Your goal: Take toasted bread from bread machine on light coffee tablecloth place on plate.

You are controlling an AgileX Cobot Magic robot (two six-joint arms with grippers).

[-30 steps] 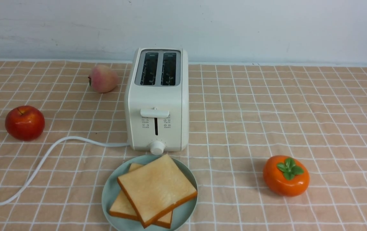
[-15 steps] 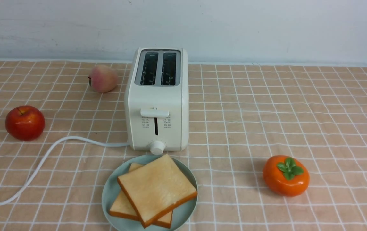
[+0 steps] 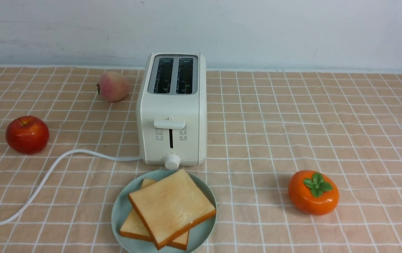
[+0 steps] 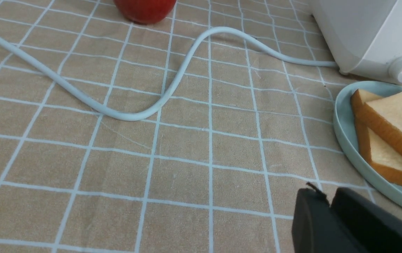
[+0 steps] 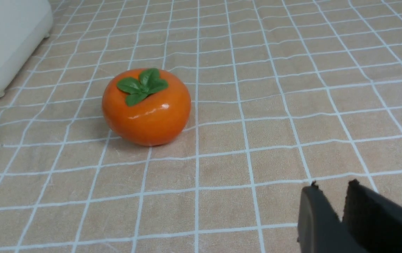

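Note:
Two slices of toasted bread lie stacked on the pale teal plate (image 3: 118, 211): the upper slice (image 3: 171, 205) rests crooked over the lower one (image 3: 134, 226). Just behind the plate stands the cream-white bread machine (image 3: 172, 105), both slots empty, on the light coffee tablecloth (image 3: 292, 123). Neither gripper shows in the front view. In the left wrist view my left gripper (image 4: 327, 192) is shut and empty over the cloth, close beside the plate (image 4: 348, 140) and bread (image 4: 397, 116). In the right wrist view my right gripper (image 5: 334, 188) stands slightly open over bare cloth, holding nothing.
A red apple (image 3: 27, 134) sits at the left and a peach (image 3: 113, 86) behind it beside the toaster. The white cord (image 3: 46, 175) snakes off to the left edge. An orange persimmon (image 3: 313, 192) sits at the right, also in the right wrist view (image 5: 146, 109).

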